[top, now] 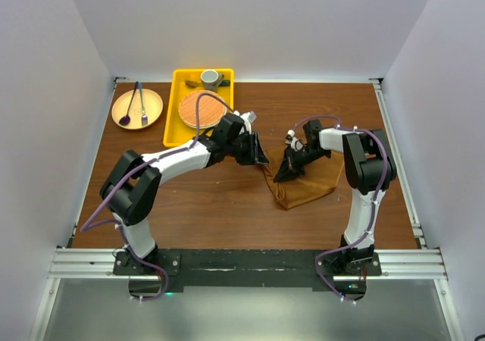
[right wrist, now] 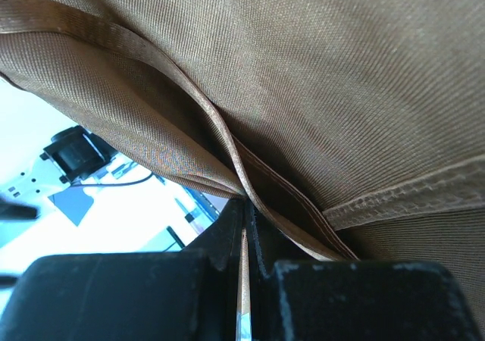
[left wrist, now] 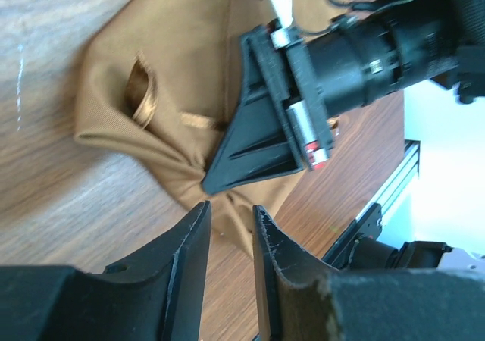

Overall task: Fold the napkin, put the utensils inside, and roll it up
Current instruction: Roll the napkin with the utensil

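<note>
Purple spoon (top: 143, 117) and dark fork (top: 134, 101) are seen lying on a round plate (top: 154, 106) by the table's far left corner, well apart from the action. Just right of it, along the far edge, the yellow tray (top: 173, 114) is found carrying the orange woven mat (top: 201, 110) and a grey cup (top: 210, 76). The utensils on the plate can be picked out clearly from here.

Now to mid-table. The left gripper (top: 255, 154) is reached out toward the centre, its fingers (left wrist: 189, 239) set partly apart with nothing clamped between them. Through the gap in the wrist view, a low point of cloth is seen just beyond the tips. Whether it is touched cannot be told.

Right of centre, the right gripper (top: 287, 172) is clenched on the napkin (top: 311, 188). In its own wrist view several layers and a hem are seen nipped between the closed tips, and the cloth is drawn up into a peak. The rest of the napkin is bunched on the table, right of centre, nearer the right edge than the left, rumpled and not squarely folded.

The risks, as judged from here: only a small bite of cloth is held, so the layers could be pulled out if lifted sharply. If the left fingers are closed on a single layer, the fold could be dragged askew. The two grippers are also very near each other, so a careless approach could knock them together.
</note>
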Available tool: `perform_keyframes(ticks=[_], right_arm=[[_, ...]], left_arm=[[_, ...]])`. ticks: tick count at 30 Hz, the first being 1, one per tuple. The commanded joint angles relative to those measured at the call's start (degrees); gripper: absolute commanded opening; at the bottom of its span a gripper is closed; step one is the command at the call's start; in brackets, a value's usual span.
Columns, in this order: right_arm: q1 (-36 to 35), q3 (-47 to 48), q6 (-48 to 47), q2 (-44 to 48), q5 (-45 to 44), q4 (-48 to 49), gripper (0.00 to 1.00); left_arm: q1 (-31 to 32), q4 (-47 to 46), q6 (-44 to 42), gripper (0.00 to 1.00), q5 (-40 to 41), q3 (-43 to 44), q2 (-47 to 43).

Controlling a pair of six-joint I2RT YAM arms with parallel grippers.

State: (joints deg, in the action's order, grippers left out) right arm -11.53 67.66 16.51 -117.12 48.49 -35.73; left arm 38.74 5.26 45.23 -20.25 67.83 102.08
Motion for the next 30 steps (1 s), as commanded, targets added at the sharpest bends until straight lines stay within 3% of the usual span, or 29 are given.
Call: perform_keyframes(ticks=[1, 5, 9, 16, 30], right_arm=[[1.94, -0.43, -1.92, -1.36, -6.83, 1.8, 0.0], [5.11, 0.81, -4.12, -3.46, -7.18, -1.36, 0.0], [6.78, 1.59, -5.96, -4.69, -16.45, -5.83, 0.0], [6.43, 2.92, -8.34, -6.45, -22.64, -8.83, 0.0], [6.43, 3.8, -8.25, -7.33, -17.81, -7.6, 0.0]], left_arm=[[0.02, -2.35, -0.23, 0.33, -0.14, -1.39, -0.48], [0.81, -4.38, 0.82, 0.3, -0.93, -0.78, 2.5], [1.07, -7.8, 2.23, 0.27, -1.28, 0.54, 5.58], [2.39, -9.21, 2.4, 0.24, -1.9, 5.38, 10.67], [4.32, -10.09, 2.93, 0.18, -2.78, 11.17, 17.7]])
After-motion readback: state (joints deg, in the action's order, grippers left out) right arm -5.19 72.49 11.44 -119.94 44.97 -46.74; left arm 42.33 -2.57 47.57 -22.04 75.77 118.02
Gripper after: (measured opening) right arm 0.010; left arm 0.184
